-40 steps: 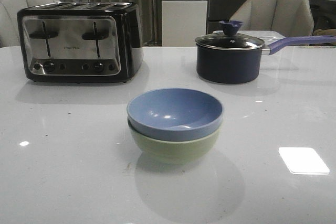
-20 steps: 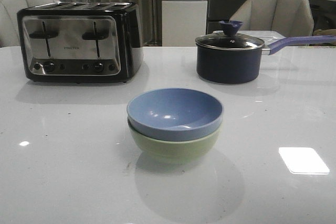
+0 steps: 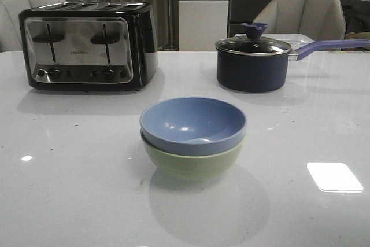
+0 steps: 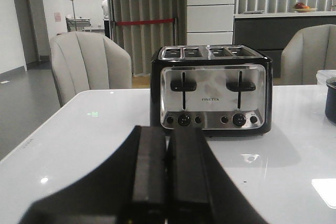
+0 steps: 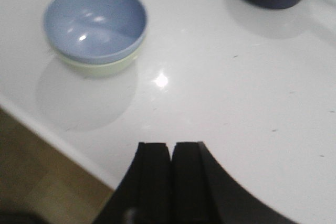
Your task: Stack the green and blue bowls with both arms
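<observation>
The blue bowl [image 3: 192, 124] is seen nested inside the green bowl [image 3: 192, 165] at the middle of the white bench [image 3: 69, 189], in front of a toaster [image 3: 88, 45] and a lidded saucepan [image 3: 253, 63]. The left hand [image 4: 167, 174] and right hand [image 5: 170, 174] are both held closed and empty, well apart from the bowls.

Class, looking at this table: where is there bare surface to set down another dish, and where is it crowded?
Bare table spans the near edge, left and right of the stacked blue bowl and green bowl. A free strip also lies between toaster and saucepan. The far edge, taken up by those two, is most crowded.
</observation>
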`<state>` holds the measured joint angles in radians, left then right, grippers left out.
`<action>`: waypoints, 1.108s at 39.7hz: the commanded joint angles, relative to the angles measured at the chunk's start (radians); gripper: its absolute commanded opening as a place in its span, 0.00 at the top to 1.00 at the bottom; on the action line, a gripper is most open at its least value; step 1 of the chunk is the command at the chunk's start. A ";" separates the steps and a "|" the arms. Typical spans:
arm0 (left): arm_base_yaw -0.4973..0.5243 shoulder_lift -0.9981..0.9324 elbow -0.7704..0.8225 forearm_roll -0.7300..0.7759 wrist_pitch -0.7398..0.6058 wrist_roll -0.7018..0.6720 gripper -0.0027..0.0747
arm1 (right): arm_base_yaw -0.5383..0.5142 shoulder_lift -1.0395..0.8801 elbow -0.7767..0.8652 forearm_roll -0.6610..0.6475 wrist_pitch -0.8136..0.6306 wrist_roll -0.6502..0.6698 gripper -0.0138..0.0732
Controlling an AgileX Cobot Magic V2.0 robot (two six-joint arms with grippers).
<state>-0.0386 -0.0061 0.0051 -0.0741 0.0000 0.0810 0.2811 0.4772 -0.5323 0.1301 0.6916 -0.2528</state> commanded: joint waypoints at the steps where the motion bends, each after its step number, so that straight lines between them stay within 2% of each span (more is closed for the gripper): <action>1: -0.009 -0.017 0.006 -0.002 -0.093 0.001 0.84 | -0.114 -0.085 0.063 -0.010 -0.211 -0.005 0.81; 9: -0.009 -0.017 0.006 -0.002 -0.093 0.001 0.84 | -0.290 -0.306 0.278 -0.007 -0.416 -0.005 0.81; 22: -0.009 -0.017 0.006 -0.002 -0.093 0.001 0.84 | -0.312 -0.494 0.550 0.030 -0.700 -0.005 0.81; 41: -0.009 -0.015 0.006 -0.002 -0.093 0.001 0.84 | -0.312 -0.506 0.556 0.029 -0.713 -0.003 0.81; 44: -0.009 -0.015 0.006 -0.002 -0.093 0.001 0.84 | -0.312 -0.506 0.556 -0.014 -0.731 0.058 0.81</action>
<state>-0.0386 -0.0061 0.0051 -0.0741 0.0000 0.0810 -0.0255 -0.0098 0.0294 0.1479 0.0750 -0.2439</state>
